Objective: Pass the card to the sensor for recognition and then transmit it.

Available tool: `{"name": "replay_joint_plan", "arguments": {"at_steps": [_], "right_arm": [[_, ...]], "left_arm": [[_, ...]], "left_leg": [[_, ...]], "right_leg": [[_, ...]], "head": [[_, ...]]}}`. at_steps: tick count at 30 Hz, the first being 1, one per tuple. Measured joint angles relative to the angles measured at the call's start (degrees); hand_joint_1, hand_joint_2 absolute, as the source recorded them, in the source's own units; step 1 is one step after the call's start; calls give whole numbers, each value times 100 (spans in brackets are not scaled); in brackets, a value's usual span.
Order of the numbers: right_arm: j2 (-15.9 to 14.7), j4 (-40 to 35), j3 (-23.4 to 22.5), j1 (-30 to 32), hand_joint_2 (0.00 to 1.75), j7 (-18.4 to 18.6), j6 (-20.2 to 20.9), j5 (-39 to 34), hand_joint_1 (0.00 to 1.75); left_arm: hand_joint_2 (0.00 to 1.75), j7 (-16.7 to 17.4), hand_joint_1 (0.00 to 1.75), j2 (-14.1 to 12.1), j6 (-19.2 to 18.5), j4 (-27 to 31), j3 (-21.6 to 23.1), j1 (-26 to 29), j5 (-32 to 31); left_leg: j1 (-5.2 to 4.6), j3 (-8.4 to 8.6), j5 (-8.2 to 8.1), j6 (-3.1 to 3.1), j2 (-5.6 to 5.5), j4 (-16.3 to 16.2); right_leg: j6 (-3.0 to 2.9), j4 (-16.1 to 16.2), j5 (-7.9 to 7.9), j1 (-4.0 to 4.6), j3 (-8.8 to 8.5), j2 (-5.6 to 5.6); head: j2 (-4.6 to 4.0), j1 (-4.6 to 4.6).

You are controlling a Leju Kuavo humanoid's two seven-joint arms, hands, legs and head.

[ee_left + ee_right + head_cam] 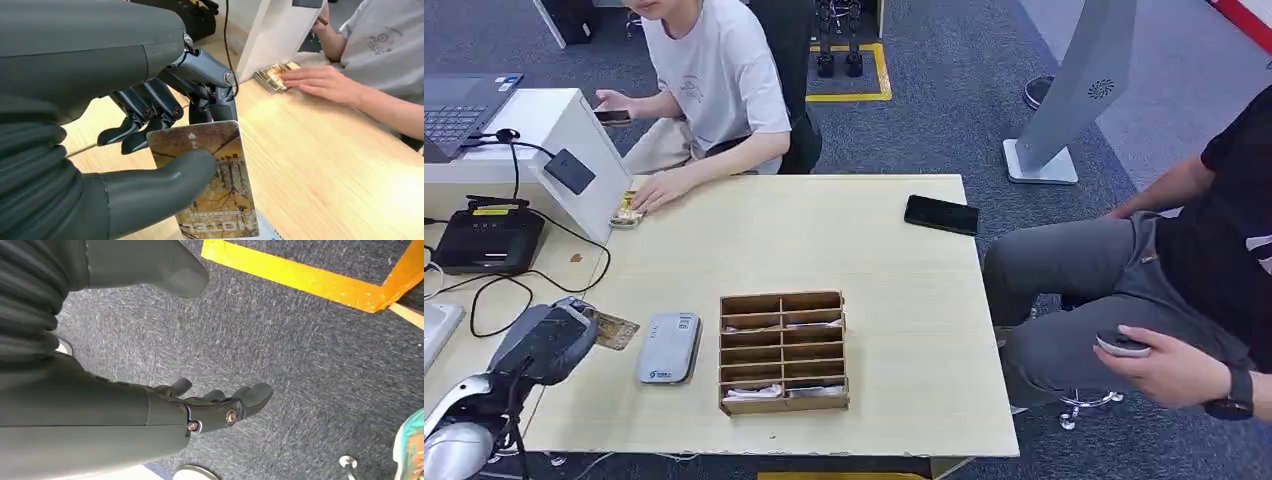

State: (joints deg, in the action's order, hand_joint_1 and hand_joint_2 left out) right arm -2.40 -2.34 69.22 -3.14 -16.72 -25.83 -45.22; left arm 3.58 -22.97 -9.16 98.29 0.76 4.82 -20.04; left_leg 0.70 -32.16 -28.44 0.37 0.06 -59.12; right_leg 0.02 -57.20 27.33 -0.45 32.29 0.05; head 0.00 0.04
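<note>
My left hand (549,342) holds a brown and gold hotel card (615,330) at the table's left edge, just left of the grey card sensor (668,347). In the left wrist view the card (212,185) is pinched between the thick thumb (170,180) and the dark fingers (150,112). My right hand (215,407) hangs over the grey carpet with its fingers apart and nothing in it.
A wooden slotted card box (783,351) stands right of the sensor. A person at the far side rests a hand on a stack of cards (627,212) beside a white stand (564,150). A black phone (941,214) lies far right. Another person sits at the right.
</note>
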Motion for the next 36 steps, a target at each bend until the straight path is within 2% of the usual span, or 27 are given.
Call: {"name": "replay_joint_plan", "arguments": {"at_steps": [7,12,23,36], "right_arm": [[0,0,11,0,175,0,-7,-2,0],[0,-2,30,-2,175,50,-28,9,0],[-2,-61,234,-43,175,153,-138,127,0],[-13,-85,304,-50,175,153,-151,127,0]], "left_arm": [[175,7,175,37,4,-79,0,-5,-4],[175,146,175,92,105,-157,2,-5,-137],[175,306,175,525,319,-597,13,-183,-168],[175,308,175,674,321,-728,22,-222,-155]], "left_leg": [[0,0,0,0,0,0],[0,0,0,0,0,0],[0,1,0,0,0,-1],[0,1,0,0,0,-1]], "right_leg": [[0,0,0,0,0,0],[0,0,0,0,0,0],[-2,0,-3,0,0,0],[-3,0,-2,0,1,0]], "head": [[0,2],[0,0],[0,0],[0,0]]}}
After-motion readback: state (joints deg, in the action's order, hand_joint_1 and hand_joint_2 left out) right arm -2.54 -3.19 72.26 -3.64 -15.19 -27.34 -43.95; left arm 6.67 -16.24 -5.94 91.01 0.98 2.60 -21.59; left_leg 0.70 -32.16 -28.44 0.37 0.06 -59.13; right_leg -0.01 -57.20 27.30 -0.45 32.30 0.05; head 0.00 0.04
